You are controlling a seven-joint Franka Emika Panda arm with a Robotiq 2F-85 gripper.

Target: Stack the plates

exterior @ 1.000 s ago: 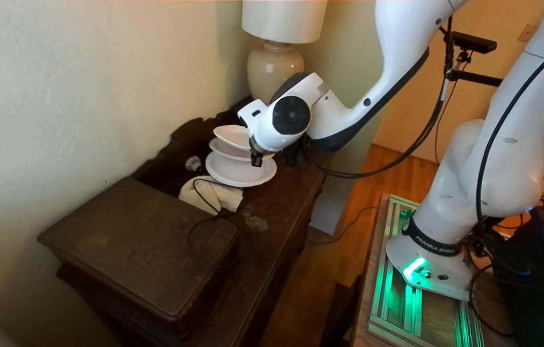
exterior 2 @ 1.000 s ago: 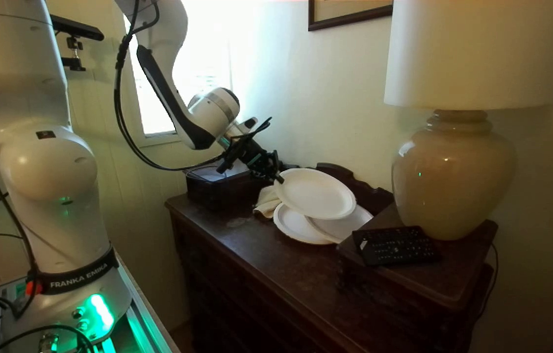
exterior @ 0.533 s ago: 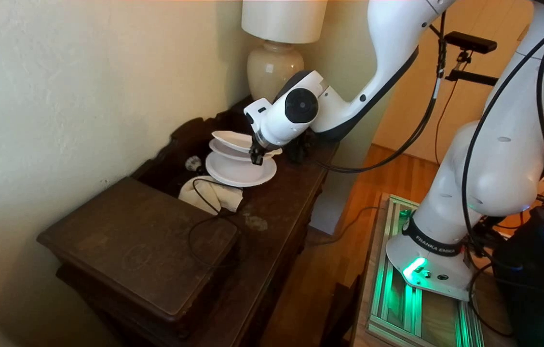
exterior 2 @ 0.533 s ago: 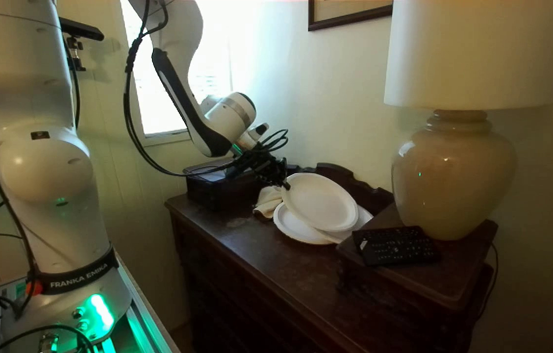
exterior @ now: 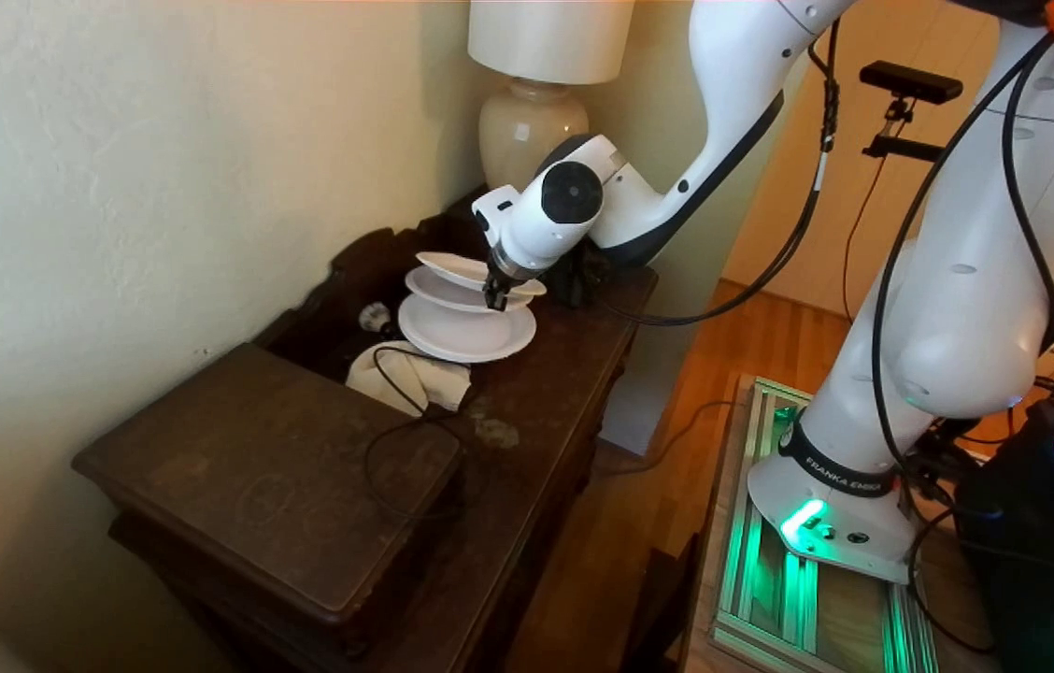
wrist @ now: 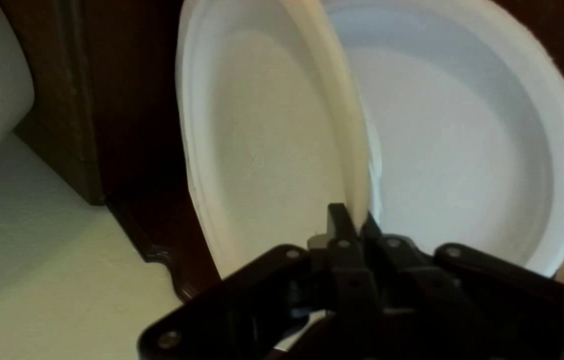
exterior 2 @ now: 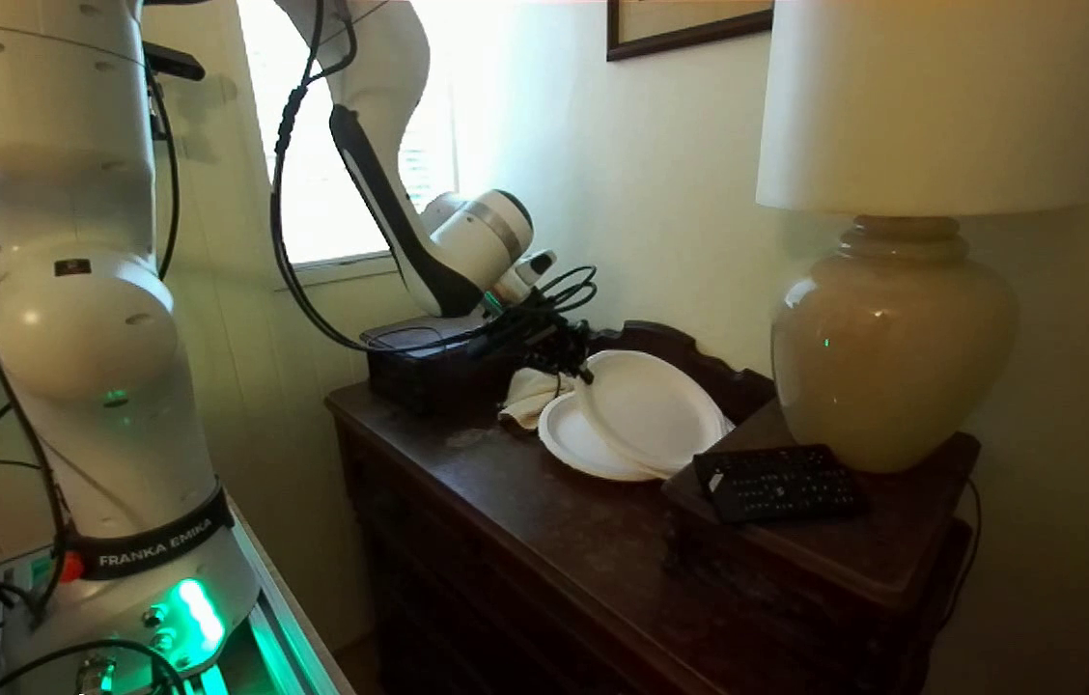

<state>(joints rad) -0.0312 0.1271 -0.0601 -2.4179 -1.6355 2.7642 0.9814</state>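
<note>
In the wrist view, our fingers (wrist: 340, 218) are clamping a tilted, round white plate (wrist: 272, 130); in an exterior view, two white plates (exterior: 457, 335) are lying at six o'clock on the dark wooden counter (exterior: 532, 402); we should be levelling ours before releasing.

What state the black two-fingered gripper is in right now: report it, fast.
Black two-fingered gripper: closed, holding a tilted, round shallow white plate by its edge.
</note>
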